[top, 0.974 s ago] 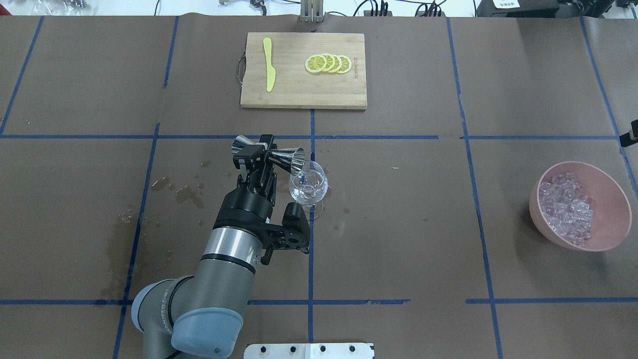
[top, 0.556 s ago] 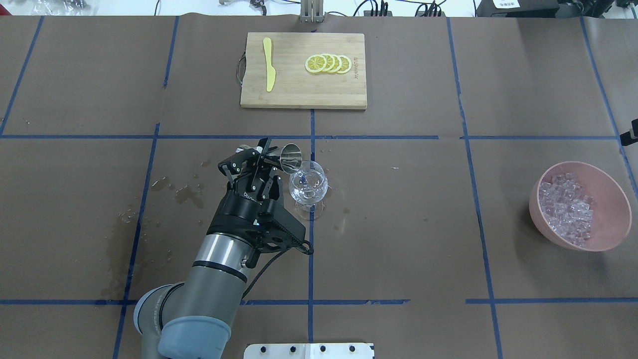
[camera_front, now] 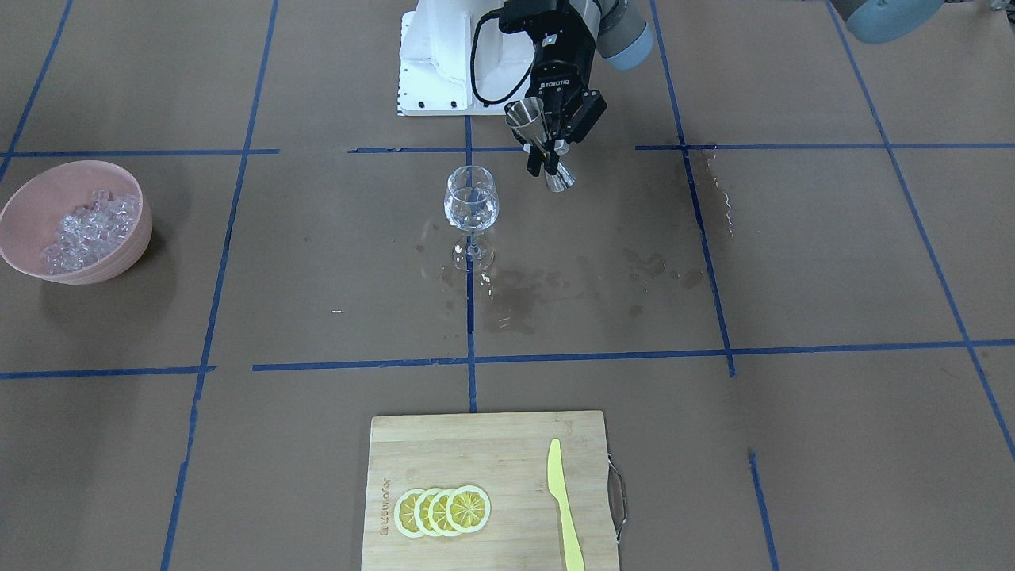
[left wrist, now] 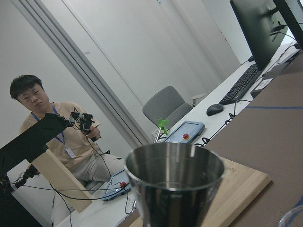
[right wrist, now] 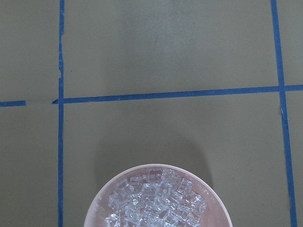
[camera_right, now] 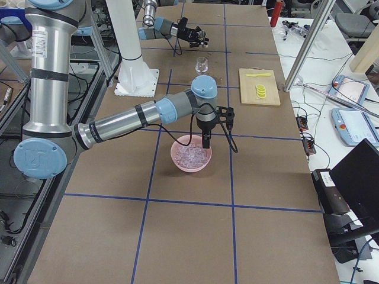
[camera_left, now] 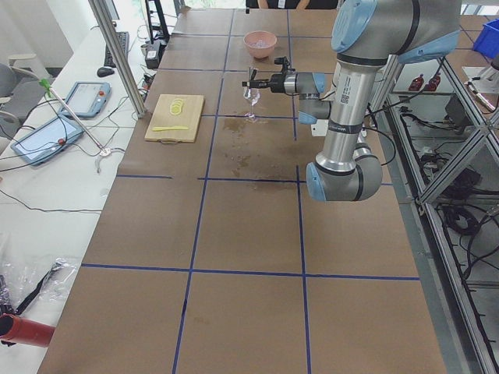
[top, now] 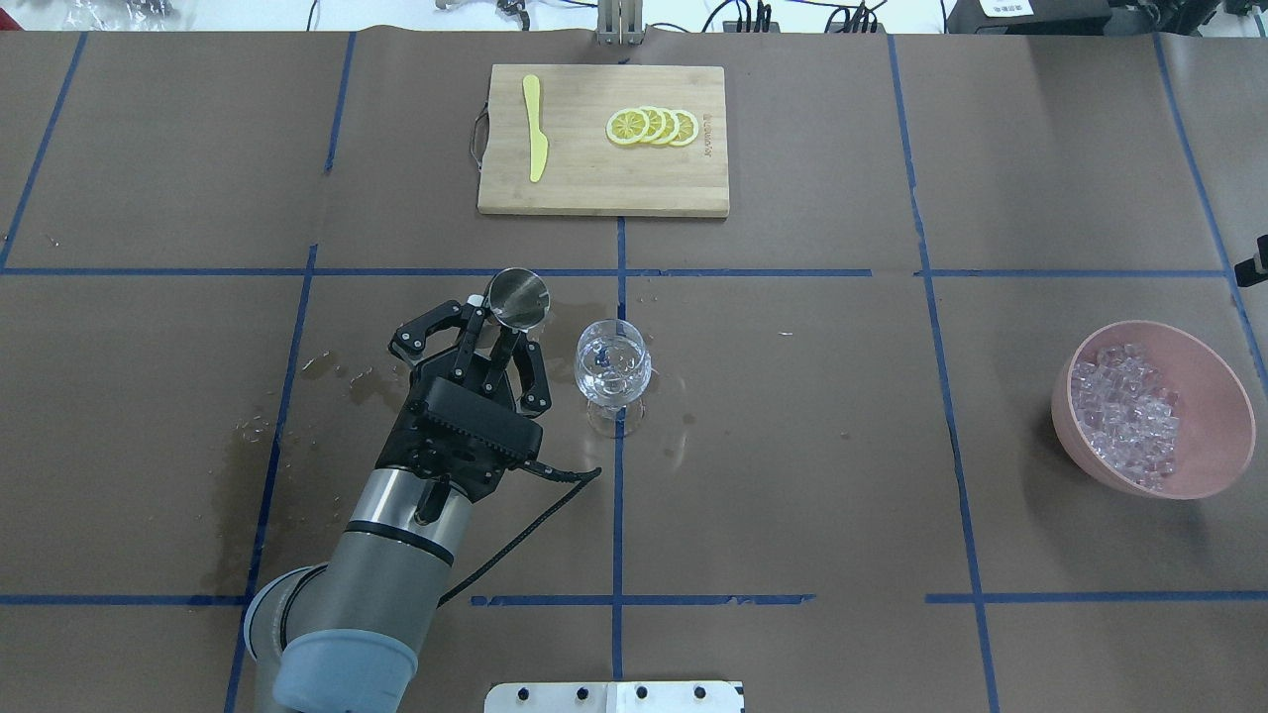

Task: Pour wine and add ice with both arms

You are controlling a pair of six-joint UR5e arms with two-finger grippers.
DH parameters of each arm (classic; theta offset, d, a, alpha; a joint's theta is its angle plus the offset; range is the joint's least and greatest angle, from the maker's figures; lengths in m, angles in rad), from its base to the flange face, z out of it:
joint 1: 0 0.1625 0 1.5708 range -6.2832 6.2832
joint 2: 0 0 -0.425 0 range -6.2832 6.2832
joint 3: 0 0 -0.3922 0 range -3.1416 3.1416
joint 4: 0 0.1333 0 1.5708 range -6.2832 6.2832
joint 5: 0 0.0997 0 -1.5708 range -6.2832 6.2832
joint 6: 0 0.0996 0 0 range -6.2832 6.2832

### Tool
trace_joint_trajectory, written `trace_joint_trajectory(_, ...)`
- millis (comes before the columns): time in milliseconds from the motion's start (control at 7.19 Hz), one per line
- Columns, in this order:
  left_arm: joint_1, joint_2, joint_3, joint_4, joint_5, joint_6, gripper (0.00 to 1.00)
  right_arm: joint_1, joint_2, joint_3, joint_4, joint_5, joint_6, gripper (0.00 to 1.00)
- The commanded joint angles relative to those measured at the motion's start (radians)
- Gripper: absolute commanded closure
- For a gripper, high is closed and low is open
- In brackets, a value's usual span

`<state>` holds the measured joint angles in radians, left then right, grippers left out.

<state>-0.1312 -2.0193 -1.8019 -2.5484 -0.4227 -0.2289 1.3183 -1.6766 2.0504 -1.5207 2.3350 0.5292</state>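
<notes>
My left gripper (top: pixel 495 325) is shut on the waist of a steel jigger (top: pixel 520 297), which stands nearly upright, mouth up, just left of the wine glass (top: pixel 613 366). The front view shows the jigger (camera_front: pixel 530 120) apart from the glass (camera_front: pixel 471 208), which holds a little clear wine. The jigger's cup (left wrist: pixel 175 189) stands in the lower middle of the left wrist view. The right gripper (camera_right: pixel 205 142) hangs above the pink bowl (camera_right: pixel 190 157); it is open. The ice (right wrist: pixel 156 201) lies heaped in that bowl (right wrist: pixel 158 166).
A bamboo cutting board (top: pixel 602 141) at the far centre carries lemon slices (top: pixel 653 127) and a yellow knife (top: pixel 535 127). Wet stains (top: pixel 357 381) mark the brown paper left of the glass. A person (left wrist: pixel 52 137) sits beyond the table's far edge.
The left wrist has rolled back, bringing the jigger from tipped over the glass rim to mouth-up, and it has drawn away to the glass's left.
</notes>
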Motion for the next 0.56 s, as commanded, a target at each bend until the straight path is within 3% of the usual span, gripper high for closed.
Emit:
trace_joint_trajectory(0, 0.001, 0.001, -0.002, -0.001, -0.001, -0.186, 1.0, -0.016, 0.0, 0.002, 0.001, -0.011, 0.0, 0.0)
trace_joint_trajectory(417, -0.002, 0.002, -0.057, -0.006, -0.005, -0.292, 1.0, -0.111, -0.014, 0.034, 0.037, -0.124, 0.076, 0.0)
